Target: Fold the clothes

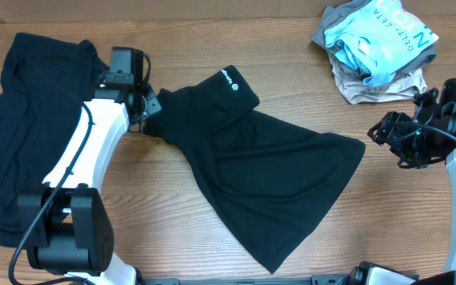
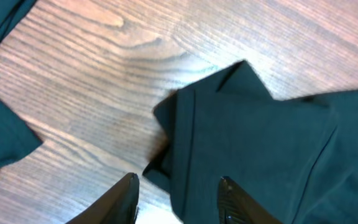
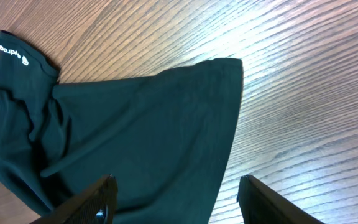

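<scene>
A black shirt (image 1: 252, 166) lies spread and creased across the middle of the table, a small white logo (image 1: 228, 77) on its sleeve. My left gripper (image 1: 145, 111) hovers at the shirt's left corner. In the left wrist view its jaws (image 2: 178, 186) stand apart, with the folded corner of the black shirt (image 2: 241, 143) lying below and between them; nothing is gripped. My right gripper (image 1: 386, 138) hangs just right of the shirt's right corner. It is open (image 3: 176, 186) above the edge of the shirt (image 3: 148, 130).
A second black garment (image 1: 22, 119) is heaped at the left edge, partly under the left arm. A light blue printed garment (image 1: 382, 32) sits on a beige one (image 1: 370, 85) at the back right. Bare wood shows along the front.
</scene>
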Tool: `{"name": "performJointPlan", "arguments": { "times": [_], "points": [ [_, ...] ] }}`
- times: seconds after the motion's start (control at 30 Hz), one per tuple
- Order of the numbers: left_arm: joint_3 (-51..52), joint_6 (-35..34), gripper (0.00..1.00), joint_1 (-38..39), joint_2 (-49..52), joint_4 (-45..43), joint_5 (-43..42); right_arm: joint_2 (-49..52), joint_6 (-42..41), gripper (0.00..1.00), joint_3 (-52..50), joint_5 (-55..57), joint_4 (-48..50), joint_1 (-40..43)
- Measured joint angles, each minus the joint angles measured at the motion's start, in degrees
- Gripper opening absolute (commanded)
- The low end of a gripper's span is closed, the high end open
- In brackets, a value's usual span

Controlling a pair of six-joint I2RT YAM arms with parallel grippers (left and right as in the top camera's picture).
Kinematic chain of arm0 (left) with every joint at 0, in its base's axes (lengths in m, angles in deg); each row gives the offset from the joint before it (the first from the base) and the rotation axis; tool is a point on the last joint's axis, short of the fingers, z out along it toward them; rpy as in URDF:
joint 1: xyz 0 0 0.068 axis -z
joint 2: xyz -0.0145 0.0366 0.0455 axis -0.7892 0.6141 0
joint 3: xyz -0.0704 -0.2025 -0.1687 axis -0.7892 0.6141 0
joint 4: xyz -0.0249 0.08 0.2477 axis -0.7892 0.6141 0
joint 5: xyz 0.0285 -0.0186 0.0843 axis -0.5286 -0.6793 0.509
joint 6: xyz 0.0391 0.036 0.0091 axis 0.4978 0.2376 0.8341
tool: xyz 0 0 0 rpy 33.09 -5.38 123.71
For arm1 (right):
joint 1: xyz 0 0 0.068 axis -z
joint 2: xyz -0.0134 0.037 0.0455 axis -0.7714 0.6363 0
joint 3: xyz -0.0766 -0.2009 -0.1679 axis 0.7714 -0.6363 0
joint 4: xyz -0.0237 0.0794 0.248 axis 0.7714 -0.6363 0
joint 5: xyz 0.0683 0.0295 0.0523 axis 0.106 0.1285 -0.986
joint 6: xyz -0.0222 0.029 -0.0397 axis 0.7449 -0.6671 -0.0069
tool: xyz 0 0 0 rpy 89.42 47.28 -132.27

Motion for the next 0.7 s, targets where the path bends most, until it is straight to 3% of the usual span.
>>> {"name": "performJointPlan", "arguments": {
  "times": [0.17,0.4,0.7],
  "points": [
    [0.0,-1.5,0.43,0.2,0.0,-2.1,-1.2,0.0,0.1,0.67,0.0,0.0,0.3,0.0],
    [0.0,-2.6,0.67,0.0,3.9,-4.6,-1.5,0.0,0.2,0.67,0.0,0.0,-0.3,0.0],
    [0.2,1.1,0.73,0.0,12.4,-9.1,-1.3,0.0,0.2,0.67,0.0,0.0,-0.3,0.0]
  ]
}}
